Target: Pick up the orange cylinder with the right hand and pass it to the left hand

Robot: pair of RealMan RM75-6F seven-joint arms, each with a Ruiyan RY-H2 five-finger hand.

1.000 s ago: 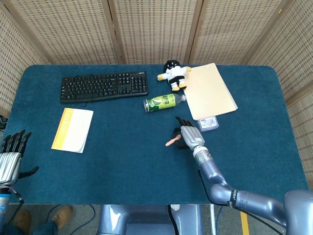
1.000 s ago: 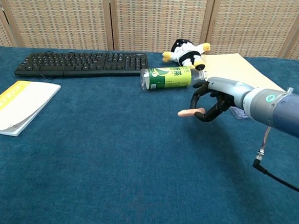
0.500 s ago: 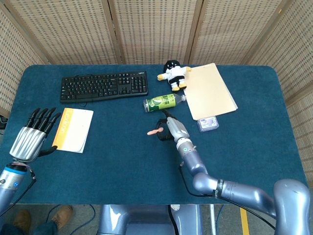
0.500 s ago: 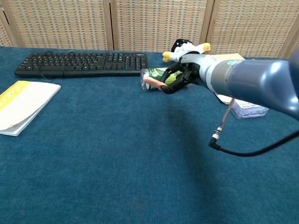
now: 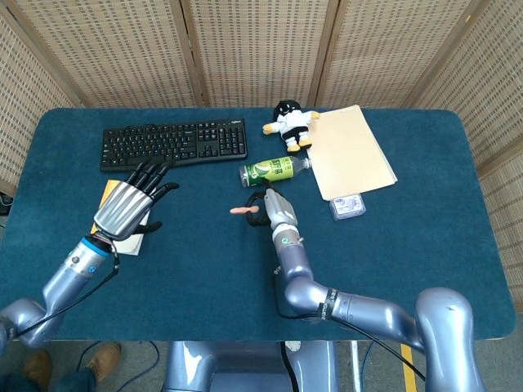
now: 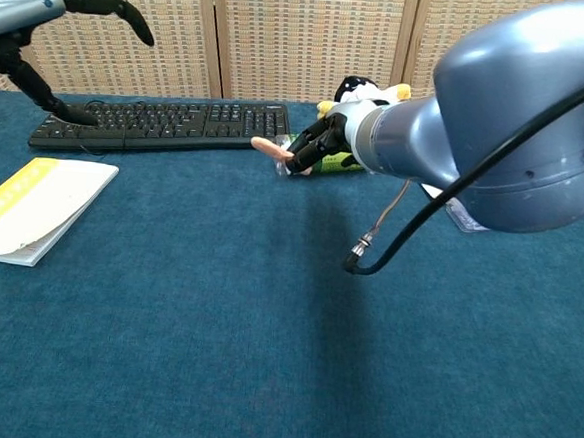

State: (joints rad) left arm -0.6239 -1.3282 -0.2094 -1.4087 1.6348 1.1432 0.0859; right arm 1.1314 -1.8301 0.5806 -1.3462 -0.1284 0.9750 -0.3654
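The right hand [image 5: 276, 210] has a shiny silver back and dark fingers, and it holds the orange cylinder [image 5: 243, 211] up above the counter [image 5: 204, 269]. The cylinder is small, thin and smooth, and it sticks out to the left of the fingers. The left hand [image 5: 127, 207] is up in the air too, with its dark fingers spread apart and nothing in it. It hangs over a flat booklet [image 5: 109, 222] with a yellow edge. The counter has a soft, fuzzy blue top. Just behind the right hand lies a round green bottle [image 5: 274, 171] on its side; its label is too small to read. Farther back sit a black keyboard [image 5: 174, 143], a plush toy [image 5: 289, 124] and a tan folder [image 5: 350, 152].
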